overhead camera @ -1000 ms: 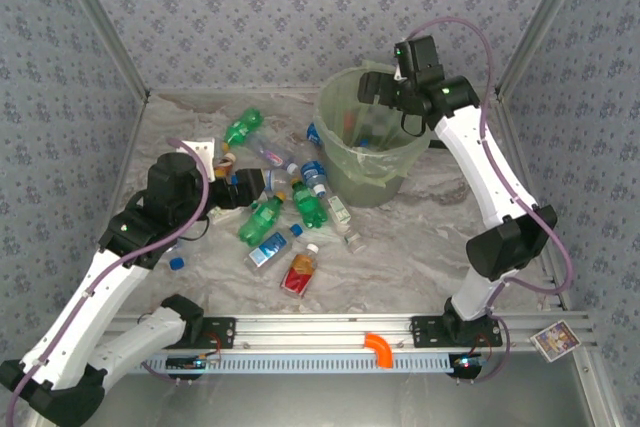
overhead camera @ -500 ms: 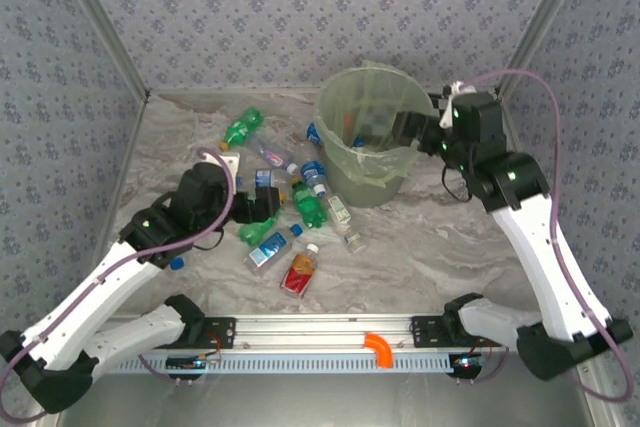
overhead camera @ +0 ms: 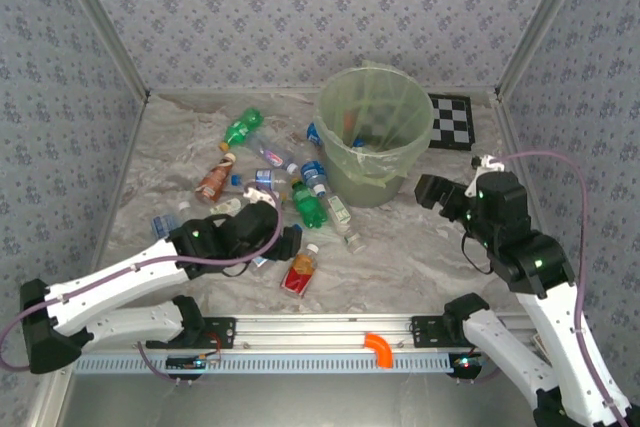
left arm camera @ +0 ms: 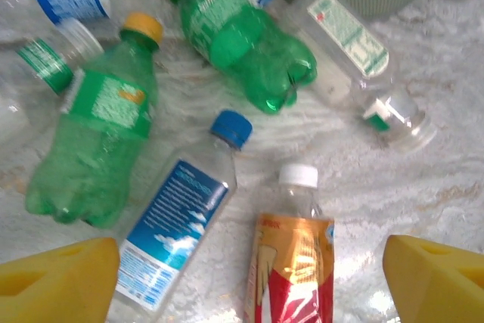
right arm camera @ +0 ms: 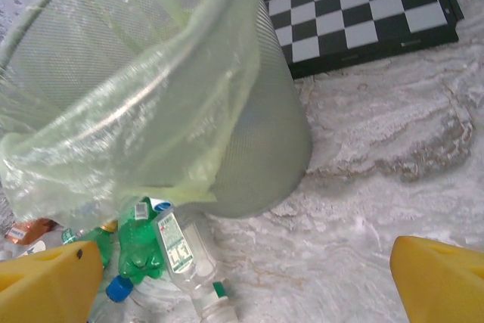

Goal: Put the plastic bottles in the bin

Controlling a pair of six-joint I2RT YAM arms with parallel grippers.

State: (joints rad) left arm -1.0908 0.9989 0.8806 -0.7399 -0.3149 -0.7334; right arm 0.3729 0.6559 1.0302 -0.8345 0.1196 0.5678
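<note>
Bin [overhead camera: 380, 179] is a pale yellow-green, checkerboard card [overhead camera: 450, 121] black and white, tabletop [overhead camera: 400, 247] marbled grey-white. Green bottle [left arm camera: 91, 141] has an orange cap, clear bottle [left arm camera: 178, 221] a blue label, red-orange bottle [left arm camera: 291, 270] a white cap.

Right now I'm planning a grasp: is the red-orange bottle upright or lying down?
Lying down. The red-orange bottle rests lengthwise on the table, its whole side facing the overhead camera.

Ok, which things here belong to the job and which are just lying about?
Job: green plastic bottles, clear blue-labelled plastic bottle, red-orange white-capped bottle, round translucent yellow-green plastic bin.
Lying about: black-and-white checkerboard card, small orange curved piece.
</note>
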